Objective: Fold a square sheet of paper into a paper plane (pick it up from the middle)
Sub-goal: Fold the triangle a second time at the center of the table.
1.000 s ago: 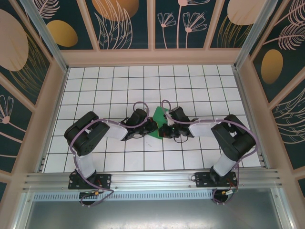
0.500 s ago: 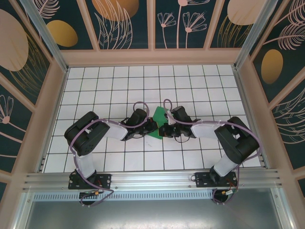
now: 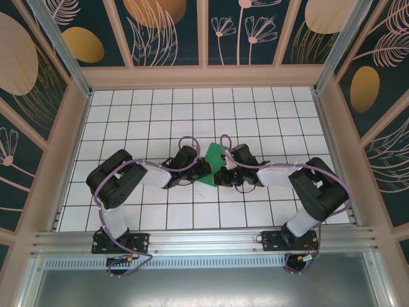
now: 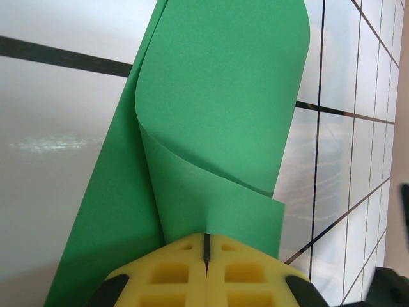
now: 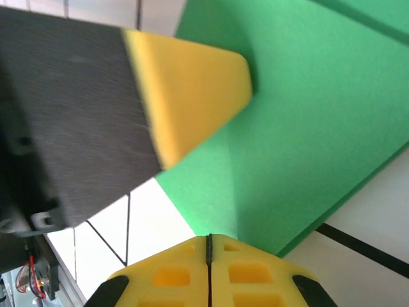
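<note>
- I see the green paper (image 3: 215, 157) near the middle of the white counter (image 3: 128, 109), right between my two arms.
- From above, it looks like a small folded piece, with a point aimed away from me.
- My left tool (image 3: 204, 171) comes in from the left and meets the near side of the paper.
- My right tool (image 3: 221, 174) comes in from the right. The two tools sit just beside each other.
- In the left wrist view, the left tool (image 4: 206, 239) has its yellow fingertips (image 4: 179, 268) pressed tight together. There is just a thin dark line between them.
- The paper (image 4: 220, 109) goes right into those tips, so this tool pinches it.
- One flap curls up and over in a soft roll. A flat layer lies under it on the counter (image 4: 57, 128).
- In the right wrist view, the right tool (image 5: 209, 240) is squeezed tight too. A corner of the paper (image 5: 307, 115) runs into its tips, so it looks like it pinches the paper as well.
- In that view, a yellow finger (image 5: 192, 96) of the left tool sits close over the paper and throws a shadow on the green. I cannot tell if it touches.
- One edge of the paper lies flat on the counter, beside a black line (image 5: 364, 246).
</note>
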Robot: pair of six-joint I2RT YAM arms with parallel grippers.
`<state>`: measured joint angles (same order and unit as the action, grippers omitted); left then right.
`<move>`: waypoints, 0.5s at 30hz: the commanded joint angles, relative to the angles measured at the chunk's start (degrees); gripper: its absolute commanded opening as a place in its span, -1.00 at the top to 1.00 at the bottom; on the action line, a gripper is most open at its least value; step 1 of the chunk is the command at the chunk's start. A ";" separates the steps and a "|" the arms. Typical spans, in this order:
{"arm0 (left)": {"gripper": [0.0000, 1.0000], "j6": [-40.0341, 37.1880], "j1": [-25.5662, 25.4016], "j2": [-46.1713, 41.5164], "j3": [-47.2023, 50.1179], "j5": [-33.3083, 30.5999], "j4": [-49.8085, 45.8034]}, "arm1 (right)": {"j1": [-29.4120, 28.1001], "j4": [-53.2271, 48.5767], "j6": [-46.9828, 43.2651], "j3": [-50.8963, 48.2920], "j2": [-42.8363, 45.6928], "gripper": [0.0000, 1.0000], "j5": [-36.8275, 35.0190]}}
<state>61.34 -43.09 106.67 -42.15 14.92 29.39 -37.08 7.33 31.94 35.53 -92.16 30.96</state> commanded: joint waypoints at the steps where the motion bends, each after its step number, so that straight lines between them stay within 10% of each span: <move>1: 0.89 -0.61 -0.46 2.17 1.28 -1.14 -3.90 | 0.06 0.82 0.34 -1.55 -1.73 0.82 0.39; 15: 0.90 -0.52 -0.41 1.22 2.34 -1.77 -3.70 | 0.34 -4.08 0.35 1.41 1.50 0.82 -0.45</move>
<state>61.34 -43.16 106.67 -41.76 14.63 30.09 -36.84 7.05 31.94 35.51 -93.58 31.59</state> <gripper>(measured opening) 0.069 0.092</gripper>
